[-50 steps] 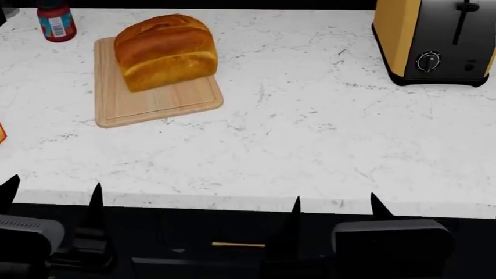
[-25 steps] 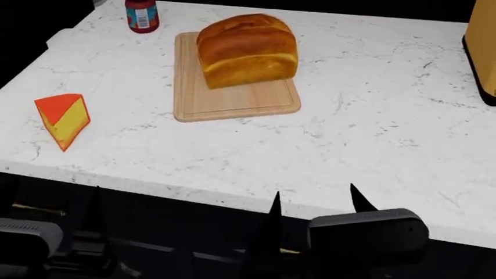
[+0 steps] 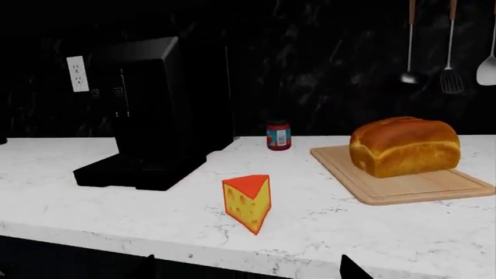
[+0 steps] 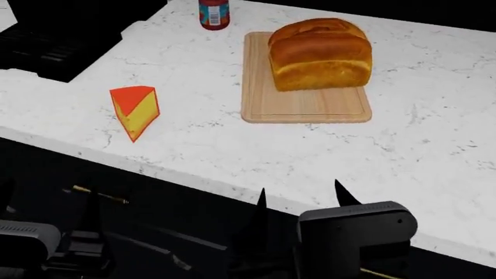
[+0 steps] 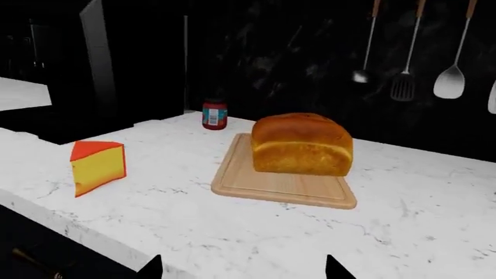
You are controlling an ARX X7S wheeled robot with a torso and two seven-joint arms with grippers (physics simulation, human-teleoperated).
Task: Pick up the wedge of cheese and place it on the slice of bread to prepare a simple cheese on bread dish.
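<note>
The wedge of cheese (image 4: 136, 110) stands on the white marble counter near its front left; it also shows in the left wrist view (image 3: 248, 201) and the right wrist view (image 5: 97, 165). The bread loaf (image 4: 319, 54) sits on a pale wooden cutting board (image 4: 306, 104), also seen in the left wrist view (image 3: 405, 146) and right wrist view (image 5: 302, 144). My right gripper (image 4: 298, 200) is open and empty, below the counter's front edge. My left gripper (image 4: 46, 200) is open and empty, low at the left, in front of the counter.
A red jar with a blue label (image 4: 214, 13) stands behind the board. A black appliance (image 3: 159, 110) sits at the counter's far left. Utensils (image 5: 403, 81) hang on the dark back wall. The counter's front edge (image 4: 194, 174) runs diagonally before both grippers.
The head view has swung left: the loaf and board shifted right, the cheese came fully into view, and the toaster left the frame. Both grippers stay open below the counter edge.
</note>
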